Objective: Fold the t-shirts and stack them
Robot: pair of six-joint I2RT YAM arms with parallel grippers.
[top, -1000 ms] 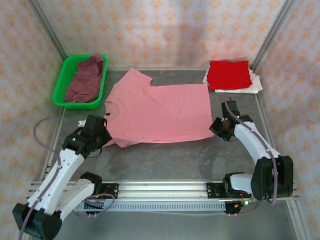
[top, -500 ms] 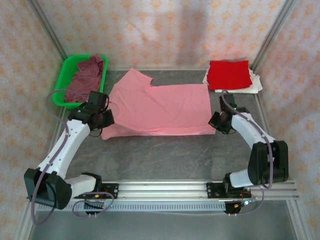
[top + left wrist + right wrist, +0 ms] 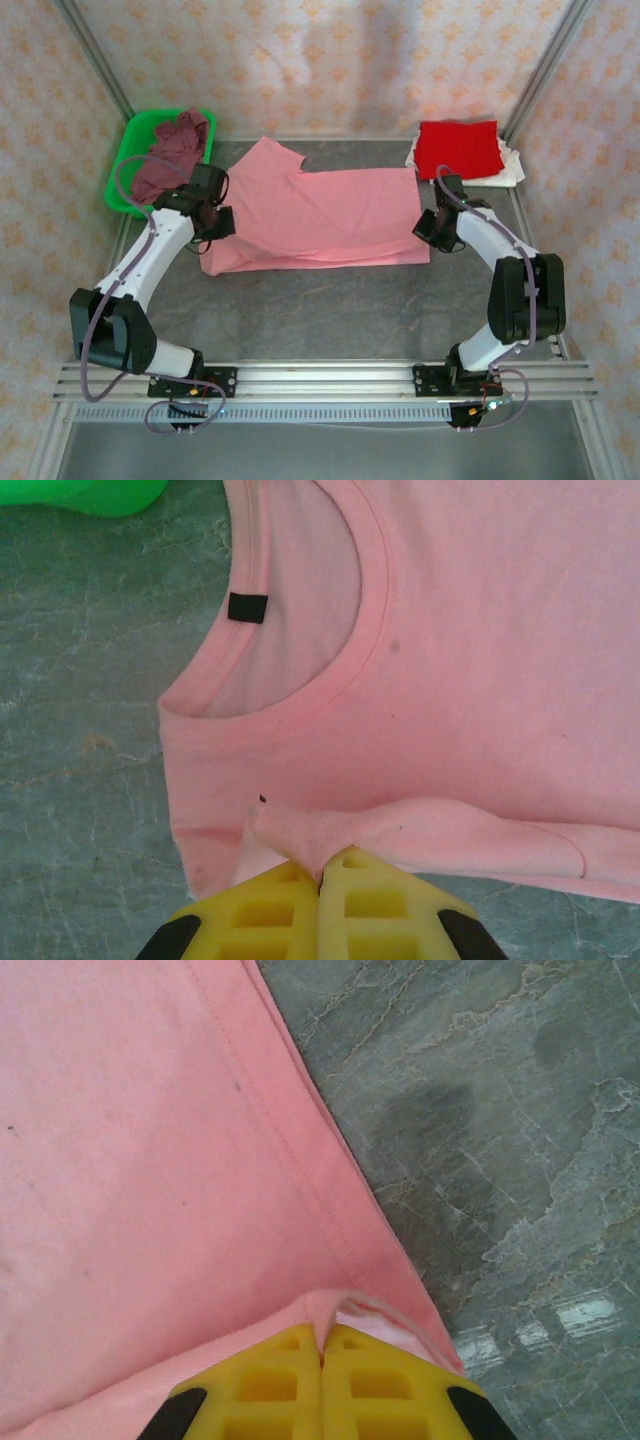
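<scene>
Green basket at far left holds the maroon t-shirt; beside it the left pincer is clenched on a fold near the collar of the pink t-shirt. That shirt lies across the bench, its hem corner pinched by the right pincer; far right, the red t-shirt tops what seems the white t-shirt.

Tees x4: 1 pink tee, 1 red tee, 1 white tee, 1 maroon tee; green basket x1; grippers x2: left gripper, right gripper.
</scene>
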